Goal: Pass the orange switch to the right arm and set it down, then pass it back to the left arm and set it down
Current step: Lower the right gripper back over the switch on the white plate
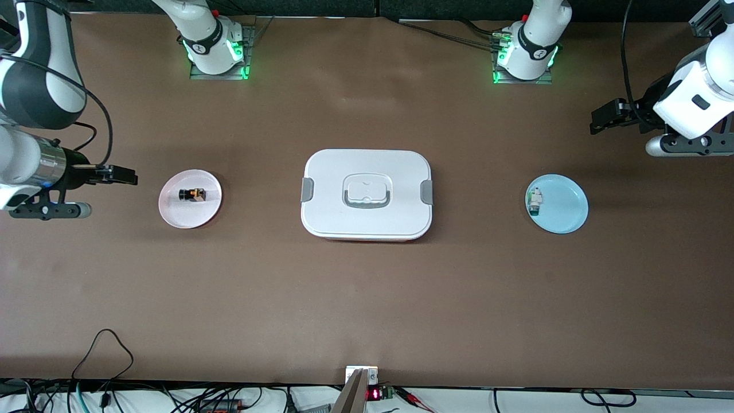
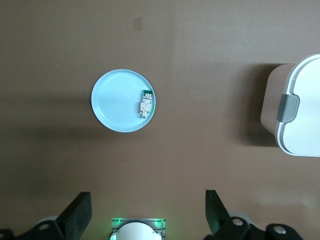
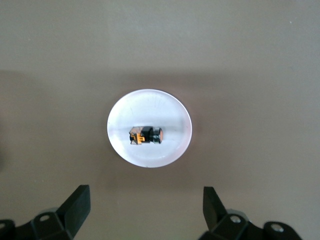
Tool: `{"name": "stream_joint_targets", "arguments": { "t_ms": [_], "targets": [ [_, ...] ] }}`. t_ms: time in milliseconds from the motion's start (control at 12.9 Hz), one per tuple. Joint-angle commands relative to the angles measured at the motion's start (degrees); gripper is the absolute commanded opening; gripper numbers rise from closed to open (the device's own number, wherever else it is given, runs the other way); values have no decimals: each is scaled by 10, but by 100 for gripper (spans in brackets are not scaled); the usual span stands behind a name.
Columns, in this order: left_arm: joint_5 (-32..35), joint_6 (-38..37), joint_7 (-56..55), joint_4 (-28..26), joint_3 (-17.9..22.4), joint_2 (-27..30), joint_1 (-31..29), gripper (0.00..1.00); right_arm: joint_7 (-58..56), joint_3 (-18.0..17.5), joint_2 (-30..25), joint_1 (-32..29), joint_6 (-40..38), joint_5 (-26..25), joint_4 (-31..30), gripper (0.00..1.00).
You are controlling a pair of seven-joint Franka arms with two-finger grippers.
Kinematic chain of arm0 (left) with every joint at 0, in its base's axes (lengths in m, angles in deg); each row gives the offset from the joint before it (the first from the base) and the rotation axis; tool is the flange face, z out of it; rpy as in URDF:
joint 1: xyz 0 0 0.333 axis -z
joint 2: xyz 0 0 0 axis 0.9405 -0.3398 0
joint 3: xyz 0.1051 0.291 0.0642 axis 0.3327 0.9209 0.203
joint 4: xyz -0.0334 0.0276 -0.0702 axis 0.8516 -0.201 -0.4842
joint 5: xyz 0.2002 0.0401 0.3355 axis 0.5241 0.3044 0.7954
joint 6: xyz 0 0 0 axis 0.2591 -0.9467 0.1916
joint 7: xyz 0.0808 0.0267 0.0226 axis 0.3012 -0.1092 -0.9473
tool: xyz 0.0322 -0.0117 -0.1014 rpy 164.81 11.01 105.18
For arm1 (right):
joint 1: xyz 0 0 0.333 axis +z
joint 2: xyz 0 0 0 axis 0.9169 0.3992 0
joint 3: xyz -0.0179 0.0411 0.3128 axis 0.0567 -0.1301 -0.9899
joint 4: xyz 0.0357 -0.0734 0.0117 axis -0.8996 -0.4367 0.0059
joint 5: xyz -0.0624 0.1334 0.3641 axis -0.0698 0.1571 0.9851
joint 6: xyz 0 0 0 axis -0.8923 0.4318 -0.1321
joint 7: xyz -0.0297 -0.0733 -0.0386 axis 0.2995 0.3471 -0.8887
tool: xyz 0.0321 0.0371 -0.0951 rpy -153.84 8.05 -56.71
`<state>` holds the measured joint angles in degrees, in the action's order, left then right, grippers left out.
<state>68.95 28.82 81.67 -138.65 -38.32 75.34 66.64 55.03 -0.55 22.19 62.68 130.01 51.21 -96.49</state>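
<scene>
The orange switch [image 1: 192,194] [image 3: 145,135], a small black part with an orange face, lies on a pink plate [image 1: 175,212] [image 3: 150,102] toward the right arm's end of the table. The white lidded box [image 1: 367,229] [image 2: 302,110] stands in the middle of the table. My right gripper [image 1: 123,175] [image 3: 146,205] hangs open and empty high over the table's end, beside the pink plate. Over the left arm's end of the table, my left gripper [image 1: 602,121] [image 2: 148,210] is up in the air, open with nothing between its fingers.
A light blue plate [image 1: 565,215] [image 2: 112,107] toward the left arm's end holds a small white-and-green switch part [image 1: 534,201] [image 2: 146,103]. The arm bases [image 1: 218,49] [image 1: 524,54] stand along the edge farthest from the front camera. Cables lie along the nearest edge.
</scene>
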Motion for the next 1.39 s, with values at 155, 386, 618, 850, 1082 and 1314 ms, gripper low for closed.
{"name": "stream_joint_targets", "arguments": {
  "t_ms": [155, 386, 618, 850, 1082, 1314],
  "targets": [
    [-10, 0, 9, 4, 0, -1, -5, 100, 11, -16, -34, 9, 105, -56, -120, 100],
    [-10, 0, 9, 4, 0, -1, -5, 100, 13, -30, -35, 9, 166, -66, -183, 100],
    [-10, 0, 9, 4, 0, -1, -5, 100, 11, -40, -33, 9, 230, -70, -236, 100],
    [-10, 0, 9, 4, 0, -1, -5, 100, 16, -40, -23, 9, 289, -115, -274, 100],
    [-10, 0, 9, 4, -1, -1, -5, 100, 17, -41, 3, 10, 301, -129, -274, 100],
    [-10, 0, 9, 4, 0, -1, -5, 100, 18, -42, 29, 10, 310, -133, -274, 100]
  ]
}}
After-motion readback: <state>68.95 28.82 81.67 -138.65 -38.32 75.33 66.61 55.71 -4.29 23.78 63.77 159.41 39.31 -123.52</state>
